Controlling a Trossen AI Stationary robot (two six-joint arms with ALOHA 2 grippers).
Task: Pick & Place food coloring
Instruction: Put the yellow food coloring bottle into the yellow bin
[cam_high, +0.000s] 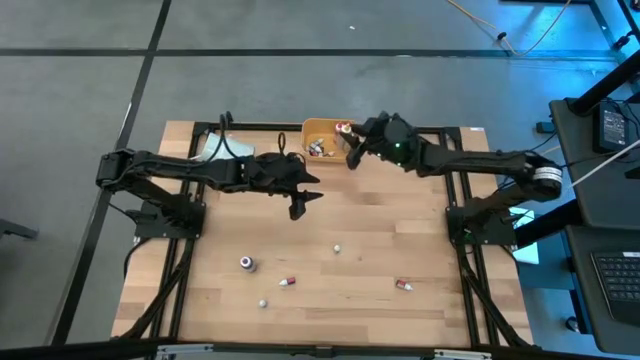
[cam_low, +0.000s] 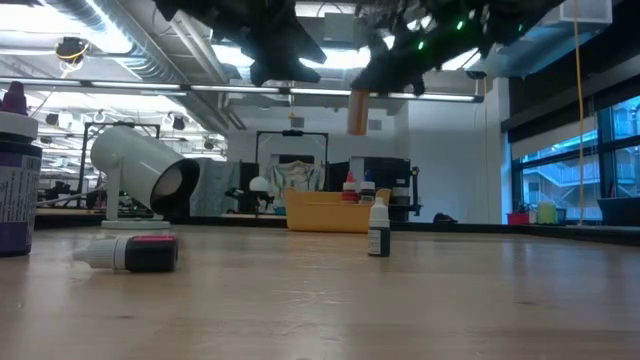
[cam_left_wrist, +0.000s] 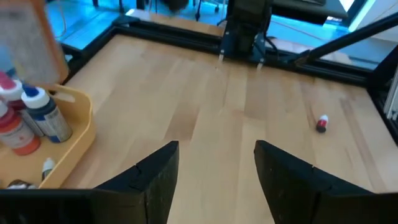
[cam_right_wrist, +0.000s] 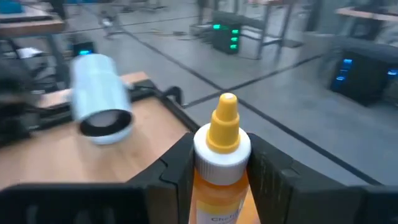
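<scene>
Bottles of food coloring lie scattered over the wooden table (cam_high: 380, 240), and only the overhead camera shows the spread: a purple-topped bottle (cam_high: 246, 263), a red one (cam_high: 287, 283), another red one (cam_high: 404, 286) and two tiny white pieces near them. From table height a dark-capped bottle lying on its side (cam_low: 133, 253) and a small upright dropper bottle (cam_low: 378, 228) stand out, with the orange bin (cam_low: 325, 212) behind and a white cylinder (cam_low: 140, 170) on a stand.

The right gripper (cam_high: 352, 152) hangs just beside the bin, and its own wrist camera settles what it carries: an orange bottle with a yellow tip (cam_right_wrist: 221, 158), clamped between the fingers. The left gripper (cam_left_wrist: 214, 177) is over bare wood near the table's middle, jaws apart and holding nothing; its camera catches more bottles standing inside the bin (cam_left_wrist: 78, 134), blue and red ones.
</scene>
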